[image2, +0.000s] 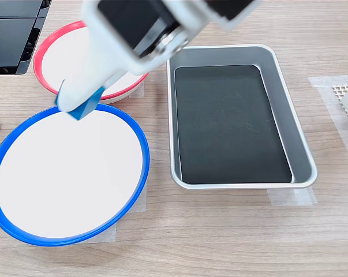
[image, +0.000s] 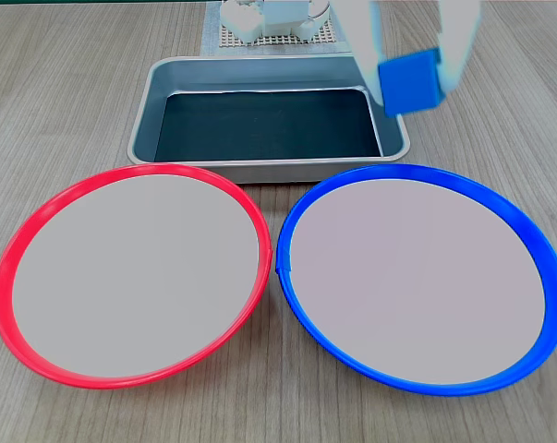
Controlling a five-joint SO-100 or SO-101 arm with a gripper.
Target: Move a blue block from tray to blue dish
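On the pale wood tabletop (image: 66, 101), nearest, the blue dish (image: 422, 177) is lying empty while just above its far rim the gripper (image: 413, 81) is clamping the blue block (image: 411, 83), seemingly light, rigid, slick-faced, best pinched across opposite flat sides, the emptied tray (image: 158, 92) sitting beyond.

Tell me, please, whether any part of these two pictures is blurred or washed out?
In the first exterior view the gripper and its blue block look soft, while the tray stays sharp. In the second exterior view the arm is large and blurred at the top, the blue dish has a bright, nearly featureless centre, and the red-rimmed plate is partly hidden.
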